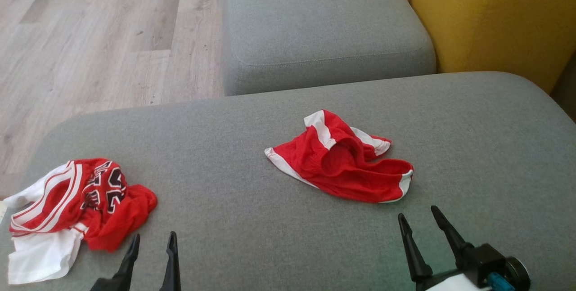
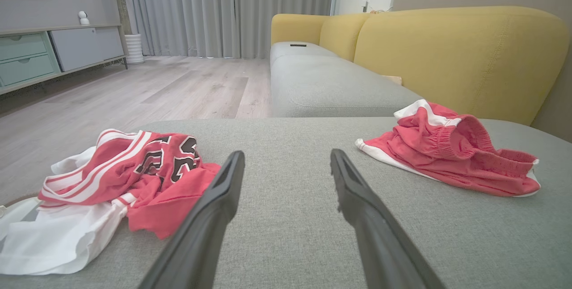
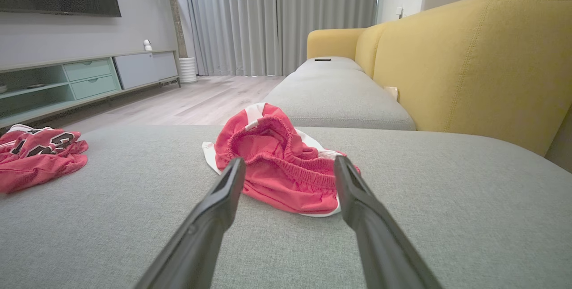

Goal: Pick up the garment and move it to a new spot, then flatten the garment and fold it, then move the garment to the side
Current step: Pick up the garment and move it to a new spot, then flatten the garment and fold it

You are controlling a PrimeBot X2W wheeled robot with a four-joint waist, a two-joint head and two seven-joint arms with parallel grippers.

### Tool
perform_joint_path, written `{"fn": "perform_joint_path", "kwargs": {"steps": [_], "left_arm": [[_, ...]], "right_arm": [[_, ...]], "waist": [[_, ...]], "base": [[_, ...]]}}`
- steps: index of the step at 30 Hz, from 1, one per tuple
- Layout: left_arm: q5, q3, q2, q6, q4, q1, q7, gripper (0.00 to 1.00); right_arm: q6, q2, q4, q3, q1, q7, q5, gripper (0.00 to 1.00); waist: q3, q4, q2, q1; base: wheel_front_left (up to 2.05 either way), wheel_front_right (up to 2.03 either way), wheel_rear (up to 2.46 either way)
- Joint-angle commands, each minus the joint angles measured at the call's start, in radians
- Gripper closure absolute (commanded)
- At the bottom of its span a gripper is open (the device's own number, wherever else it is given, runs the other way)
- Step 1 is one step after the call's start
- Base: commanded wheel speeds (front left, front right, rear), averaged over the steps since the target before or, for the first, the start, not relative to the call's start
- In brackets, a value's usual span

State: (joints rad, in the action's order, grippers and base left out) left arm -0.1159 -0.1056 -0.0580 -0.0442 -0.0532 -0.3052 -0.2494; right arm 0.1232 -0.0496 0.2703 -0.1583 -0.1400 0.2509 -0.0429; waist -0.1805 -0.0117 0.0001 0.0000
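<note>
Right gripper [image 1: 417, 212], lower right of the head view: its two dark fingers stand apart and hold nothing, with the tips pointing toward the red shorts [image 1: 342, 160] and stopping just short of them. In the right wrist view the shorts lie beyond and between the two fingers, untouched.

Left gripper [image 1: 154, 237], lower left: the fingers are likewise spread and empty, just beside the red edge of the jersey [image 1: 90, 201] (whether the nearer finger touches the cloth cannot be told).

The shorts, red with white side stripes, lie crumpled near the middle of the near grey cushion [image 1: 252, 219]. Their gathered elastic waistband gapes toward the robot. The jersey, red and white with dark numerals, is bunched at the cushion's left end, well apart from the shorts, and its white part lies nearest the robot.

Behind the near cushion sits a second grey cushion [image 1: 324, 25]. A yellow backrest [image 1: 495, 16] runs along the right, and a pale wooden floor [image 1: 90, 34] lies to the left.
</note>
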Motion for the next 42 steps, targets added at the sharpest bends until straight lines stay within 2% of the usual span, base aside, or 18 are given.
{"fn": "perform_joint_path", "kwargs": {"steps": [1, 34, 42], "left_arm": [[0.008, 0.030, 0.008, -0.003, 0.032, 0.046, -0.012, 0.00], [0.011, 0.015, 0.008, -0.005, 0.016, 0.058, -0.012, 0.00], [0.001, -0.016, 0.008, 0.006, 0.000, 0.089, -0.012, 0.00]], "right_arm": [[0.008, -0.001, -0.034, -0.020, 0.025, 0.011, 0.004, 0.00], [0.008, -0.001, -0.037, -0.004, 0.028, 0.011, 0.002, 0.00], [0.008, -0.001, -0.041, -0.015, 0.041, 0.011, 0.008, 0.00]], "waist": [[-0.001, 0.001, -0.0001, 0.0000], [0.004, -0.001, -0.0001, 0.0000], [0.028, -0.035, -0.0001, 0.0000]], "base": [[0.00, 0.00, 0.00], [0.00, 0.00, 0.00], [0.00, 0.00, 0.00]]}}
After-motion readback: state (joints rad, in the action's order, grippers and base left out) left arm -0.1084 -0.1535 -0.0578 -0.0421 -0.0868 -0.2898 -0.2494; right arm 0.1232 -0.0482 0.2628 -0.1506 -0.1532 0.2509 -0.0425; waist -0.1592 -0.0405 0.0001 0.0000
